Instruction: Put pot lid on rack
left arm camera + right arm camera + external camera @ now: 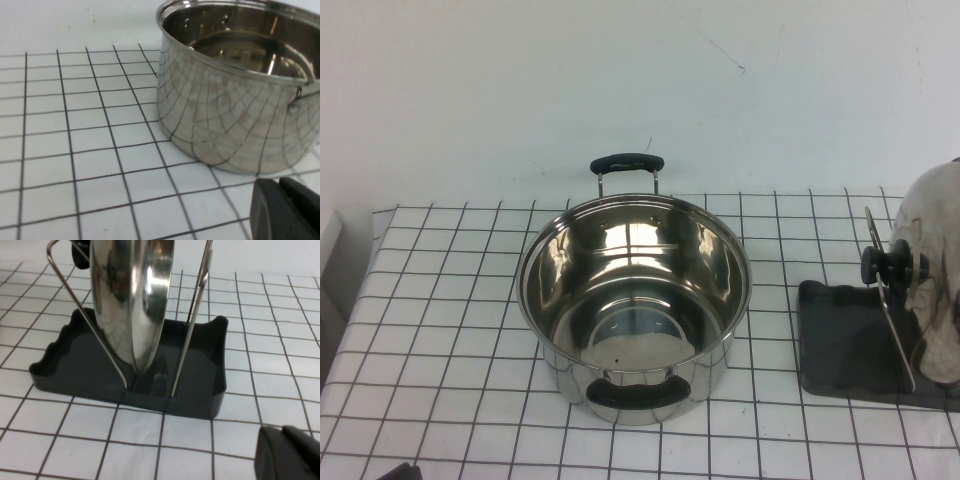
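Observation:
The pot lid (932,270) stands on edge in the rack at the right of the table, its black knob (880,265) facing the pot. In the right wrist view the shiny lid (132,300) rests between the rack's wire loops (192,330), with its lower edge in the dark grey base tray (200,385). The tray also shows in the high view (840,345). My right gripper (282,431) is shut and empty, low over the table a short way back from the tray. My left gripper (279,182) is shut and empty, beside the pot.
A deep steel pot (635,300) with two black handles stands open in the middle of the gridded white table (440,330). It fills much of the left wrist view (235,100). A white wall rises behind the table.

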Motion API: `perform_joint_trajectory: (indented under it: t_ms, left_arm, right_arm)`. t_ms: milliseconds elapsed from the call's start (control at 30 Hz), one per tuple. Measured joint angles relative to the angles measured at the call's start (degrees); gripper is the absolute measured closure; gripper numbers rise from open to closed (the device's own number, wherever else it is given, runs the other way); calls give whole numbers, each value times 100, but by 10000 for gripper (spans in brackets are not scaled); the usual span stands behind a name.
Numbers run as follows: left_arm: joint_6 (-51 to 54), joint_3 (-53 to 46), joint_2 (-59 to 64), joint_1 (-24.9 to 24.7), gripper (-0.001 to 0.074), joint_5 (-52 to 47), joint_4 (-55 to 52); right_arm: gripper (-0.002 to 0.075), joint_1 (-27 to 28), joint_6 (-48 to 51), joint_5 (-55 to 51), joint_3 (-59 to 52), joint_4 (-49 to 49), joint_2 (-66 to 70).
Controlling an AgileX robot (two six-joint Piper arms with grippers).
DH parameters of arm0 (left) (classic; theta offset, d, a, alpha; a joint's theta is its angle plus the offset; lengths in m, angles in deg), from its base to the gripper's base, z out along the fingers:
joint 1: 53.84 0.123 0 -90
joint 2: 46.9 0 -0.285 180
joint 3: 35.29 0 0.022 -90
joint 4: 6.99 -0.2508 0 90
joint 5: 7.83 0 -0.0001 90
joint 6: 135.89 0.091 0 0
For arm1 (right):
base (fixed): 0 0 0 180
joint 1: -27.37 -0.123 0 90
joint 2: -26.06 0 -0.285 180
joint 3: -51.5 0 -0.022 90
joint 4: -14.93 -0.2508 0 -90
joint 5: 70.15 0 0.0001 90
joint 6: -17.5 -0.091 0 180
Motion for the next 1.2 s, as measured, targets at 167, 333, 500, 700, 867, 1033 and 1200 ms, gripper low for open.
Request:
perform_joint_trajectory:
  t_ms: [167,333,500,700,867,1033,1200]
  left_arm:
    - [176,0,-69,0,737,-460,1642]
    - [2407,0,-630,0,737,-1482,3705]
    - [5196,0,-1640,0,737,-2599,5817]
    - [6293,11,-1809,282,737,-3184,6779]
    - [7058,24,-1809,1018,737,-3122,7585]
    - [9240,33,-1809,1970,737,-2976,9517]
    - [11129,33,-1809,2585,737,-2992,11171]
  right_arm:
    - [726,0,10,0,0,10,0]
    - [726,0,10,0,0,10,0]
    - [726,0,10,0,0,10,0]
    - [726,0,10,-12,0,21,0]
    - [726,0,10,-12,0,21,0]
    - [726,0,10,-12,0,21,0]
    - [726,0,10,-12,0,21,0]
